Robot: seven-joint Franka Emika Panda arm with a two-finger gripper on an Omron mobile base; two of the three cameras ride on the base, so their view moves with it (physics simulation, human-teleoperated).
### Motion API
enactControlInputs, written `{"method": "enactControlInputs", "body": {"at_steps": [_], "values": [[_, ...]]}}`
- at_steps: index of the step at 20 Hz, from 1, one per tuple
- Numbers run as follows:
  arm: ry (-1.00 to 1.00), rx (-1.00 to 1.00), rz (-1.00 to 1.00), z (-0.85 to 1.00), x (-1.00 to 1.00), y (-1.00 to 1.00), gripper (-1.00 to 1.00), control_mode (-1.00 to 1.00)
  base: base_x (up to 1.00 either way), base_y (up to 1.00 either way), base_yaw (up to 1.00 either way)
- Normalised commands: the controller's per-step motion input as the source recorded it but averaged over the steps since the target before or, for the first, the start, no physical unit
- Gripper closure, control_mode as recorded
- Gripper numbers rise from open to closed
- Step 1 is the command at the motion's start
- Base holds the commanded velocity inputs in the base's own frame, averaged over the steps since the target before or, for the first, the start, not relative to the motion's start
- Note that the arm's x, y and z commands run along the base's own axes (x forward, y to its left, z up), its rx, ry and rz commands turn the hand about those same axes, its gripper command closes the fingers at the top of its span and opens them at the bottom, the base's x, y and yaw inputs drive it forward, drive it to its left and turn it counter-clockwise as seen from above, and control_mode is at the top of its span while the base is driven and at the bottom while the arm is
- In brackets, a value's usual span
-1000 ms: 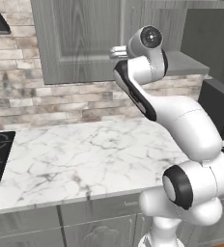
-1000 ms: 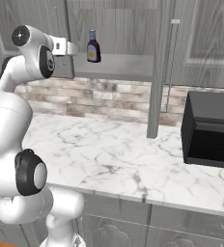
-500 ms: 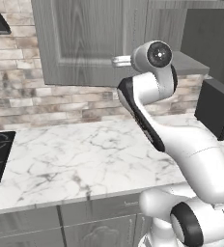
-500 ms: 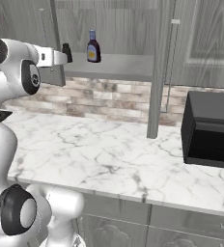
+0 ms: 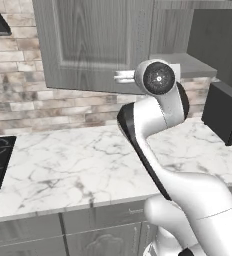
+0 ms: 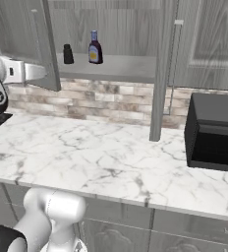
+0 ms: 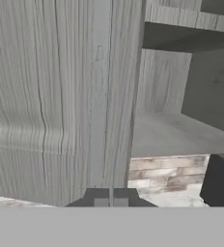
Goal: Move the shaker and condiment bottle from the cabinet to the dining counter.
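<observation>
Right now my two-finger gripper [image 7: 110,198] is pinched fully together with nothing between the tips, and it points at the flat grey wood-grain face of the open left cabinet door [image 7: 61,96]. From the right base camera my hand [image 6: 25,72] sits just beside that door's outer side, so the door panel [image 6: 46,44] stands between me and the shelf.

To do this step well, I judge I should come round the door's free edge rather than push at it, spread my fingers before I reach in, and approach level with the shelf so I don't knock either item over.

Beyond the door, the grey wood-grain upper wall cabinet [image 6: 135,29] stands open, and its grey inner shelf [image 6: 121,66] holds both things I want. A tiny all-black shaker with a tapering top [image 6: 68,54] stands upright near the shelf's left end. Just beside it, apart and to its right, stands the small condiment bottle with dark brown-red contents and a narrow blue cap [image 6: 94,47], also upright. Neither has been moved yet.

Below lies a white marble worktop with grey veins [image 6: 111,162], with a black boxy appliance [image 6: 214,130] at its right.
</observation>
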Motion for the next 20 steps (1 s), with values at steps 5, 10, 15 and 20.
{"method": "enactControlInputs", "body": {"at_steps": [5,10,15,20], "values": [[-0.01,-0.01,-0.14,0.09,-0.75,0.04,1.00,-1.00,0.00,0.00,0.00],[-0.01,0.06,-0.01,0.00,0.04,-0.16,1.00,-1.00,0.00,0.00,0.00],[0.00,0.49,0.00,0.00,0.36,-0.76,1.00,-1.00,0.00,0.00,0.00],[0.00,0.60,0.00,0.00,0.29,-0.76,1.00,-1.00,0.00,0.00,0.00]]}}
